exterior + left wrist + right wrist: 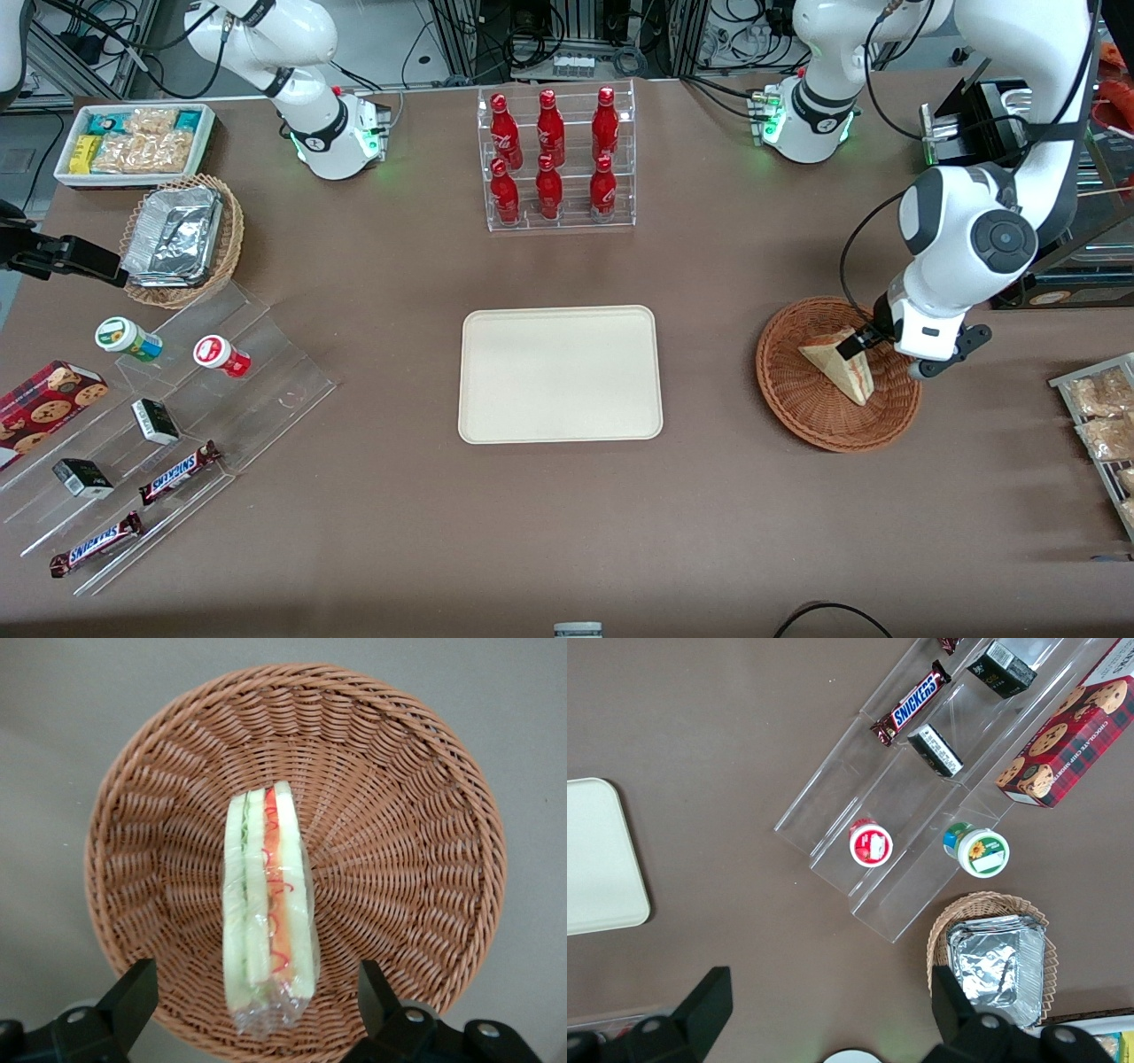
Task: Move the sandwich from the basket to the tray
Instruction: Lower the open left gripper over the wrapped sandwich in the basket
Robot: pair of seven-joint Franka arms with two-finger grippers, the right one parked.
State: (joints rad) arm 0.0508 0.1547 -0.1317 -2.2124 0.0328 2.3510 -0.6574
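Gripper (252, 1014) hangs over the reddish-brown wicker basket (797, 403), fingers (131, 997) spread wide w/ nothing held. Sandwich (268, 912) lies in the basket btwn the two fingers, clear gap to each; wrist view doesn't show any touch. In front view the fingertips sit right at the wedge's upper corner, contact there can't be told.

Sandwich (842, 365) stands on edge, filling side up toward the wrist cam: red, orange, green layers in clear wrap. Long axis runs straight out from the finger line across the basket floor, i.e. crosswise to the gap, so bread faces look at the fingers. Wrapped end near the fingers, other end near basket centre.

Basket rim rings the wedge w/ open weave all round it. Cream tray (496, 416) lies bare, well apart from basket toward the parked arm's end; plain brown table (709, 514) btwn them. Rack of red bottles (555, 158) is farther from front cam than the tray.
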